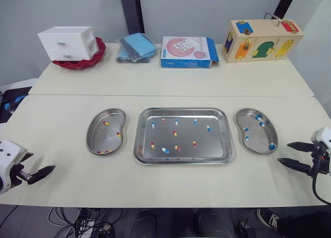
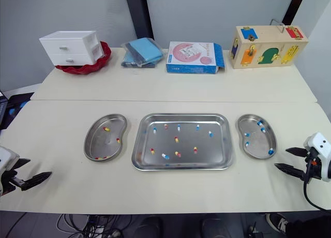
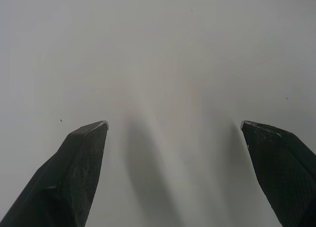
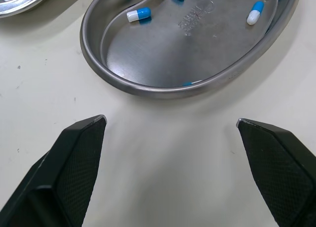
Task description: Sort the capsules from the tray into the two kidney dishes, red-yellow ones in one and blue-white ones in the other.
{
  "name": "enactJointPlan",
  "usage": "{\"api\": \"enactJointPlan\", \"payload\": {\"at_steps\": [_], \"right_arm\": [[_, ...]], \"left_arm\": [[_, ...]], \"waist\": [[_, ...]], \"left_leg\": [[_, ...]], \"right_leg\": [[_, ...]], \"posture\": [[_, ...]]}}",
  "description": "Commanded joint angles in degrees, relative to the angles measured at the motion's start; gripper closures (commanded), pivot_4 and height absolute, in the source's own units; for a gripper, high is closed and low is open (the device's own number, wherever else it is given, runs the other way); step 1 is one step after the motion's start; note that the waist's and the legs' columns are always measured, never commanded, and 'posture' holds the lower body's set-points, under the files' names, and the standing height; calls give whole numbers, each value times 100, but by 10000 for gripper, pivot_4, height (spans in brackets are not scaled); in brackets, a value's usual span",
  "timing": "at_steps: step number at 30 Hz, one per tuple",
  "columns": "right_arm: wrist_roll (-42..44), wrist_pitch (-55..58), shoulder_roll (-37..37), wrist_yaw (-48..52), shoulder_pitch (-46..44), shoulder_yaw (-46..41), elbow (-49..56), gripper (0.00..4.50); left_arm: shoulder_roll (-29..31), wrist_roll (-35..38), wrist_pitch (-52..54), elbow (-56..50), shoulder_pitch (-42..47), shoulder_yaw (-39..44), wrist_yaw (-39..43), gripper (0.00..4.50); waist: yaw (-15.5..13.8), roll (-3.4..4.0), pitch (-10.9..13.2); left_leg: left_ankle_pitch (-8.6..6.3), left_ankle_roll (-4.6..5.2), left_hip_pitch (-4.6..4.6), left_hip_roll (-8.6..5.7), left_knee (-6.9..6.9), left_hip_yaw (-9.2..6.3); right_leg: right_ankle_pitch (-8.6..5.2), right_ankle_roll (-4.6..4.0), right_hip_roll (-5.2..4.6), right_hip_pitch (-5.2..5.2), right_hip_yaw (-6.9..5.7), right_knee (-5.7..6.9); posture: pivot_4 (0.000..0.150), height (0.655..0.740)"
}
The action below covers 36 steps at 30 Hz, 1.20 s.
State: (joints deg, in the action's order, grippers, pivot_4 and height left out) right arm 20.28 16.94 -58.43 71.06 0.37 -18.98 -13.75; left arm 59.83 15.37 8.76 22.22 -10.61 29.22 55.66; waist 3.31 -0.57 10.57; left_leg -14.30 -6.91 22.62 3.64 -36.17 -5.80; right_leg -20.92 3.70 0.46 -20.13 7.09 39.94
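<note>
A steel tray (image 1: 212, 145) lies at the table's middle with several red-yellow capsules (image 1: 175, 133) and blue-white capsules (image 1: 165, 150) scattered in it. Left of it, a kidney dish (image 1: 101, 137) holds several red-yellow capsules (image 1: 106, 123). The kidney dish on the right (image 1: 256, 137) holds several blue-white capsules (image 1: 261, 124). My left gripper (image 1: 41, 163) is open over bare table near the front left edge, well short of the left dish. My right gripper (image 1: 283, 152) is open just outside the right dish; in its wrist view the gripper (image 4: 171, 120) faces that dish's rim (image 4: 148, 89).
Along the far side stand a white drawer unit (image 1: 69, 43) on a red dish (image 1: 98, 54), a blue packet (image 1: 137, 46), a pink and blue box (image 1: 187, 51) and a wooden latch box (image 1: 262, 40). Bare table lies between these and the dishes.
</note>
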Motion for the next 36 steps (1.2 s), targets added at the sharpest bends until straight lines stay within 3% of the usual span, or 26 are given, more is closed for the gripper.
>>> {"api": "enactJointPlan", "payload": {"at_steps": [1,5,10,16,22,26,36], "right_arm": [[81,-82,-119,93,59,-200,93,0],[493,21,-33,385,421,-429,821,0],[968,330,187,587,1448,-260,2530,0],[1673,-99,1489,221,2013,82,4009,0],[1192,-753,1725,368,2430,565,4174,0],[1036,-1537,2240,236,2331,810,3982,0],[1108,-2192,2797,-75,2170,960,3586,0]], "left_arm": [[44,72,47,-145,-28,246,1,210],[83,117,100,-287,-57,242,110,210],[166,259,394,-992,-162,206,428,210],[228,484,1052,-2185,-5,-79,737,210],[427,611,1560,-2884,481,-617,1012,210],[329,528,1707,-3008,1689,-1707,1225,210],[-380,-160,1515,-2484,3858,-3769,1851,210]], "waist": [[0,0,0],[-2,0,0],[-18,-6,-4],[-34,-16,-9],[-46,-21,-6],[-91,-25,-4],[-97,-23,-2]], "left_leg": [[0,0,0,0,0,0],[0,0,1,0,0,-1],[0,0,-2,1,0,-7],[0,-1,-4,1,-6,-20],[0,0,-19,1,-9,-23],[0,-1,-36,1,-9,-26],[0,-1,-35,2,-20,-27]], "right_leg": [[0,0,0,0,0,0],[0,0,0,1,0,0],[0,0,1,9,-5,-1],[0,0,2,21,-15,1],[0,0,3,37,-18,0],[-1,0,5,55,-21,1],[0,-1,12,58,-18,1]], "posture": [[1500,7400],[1500,7400],[1500,7400],[1500,7400],[1500,7400],[1500,7400],[1500,7400]]}}
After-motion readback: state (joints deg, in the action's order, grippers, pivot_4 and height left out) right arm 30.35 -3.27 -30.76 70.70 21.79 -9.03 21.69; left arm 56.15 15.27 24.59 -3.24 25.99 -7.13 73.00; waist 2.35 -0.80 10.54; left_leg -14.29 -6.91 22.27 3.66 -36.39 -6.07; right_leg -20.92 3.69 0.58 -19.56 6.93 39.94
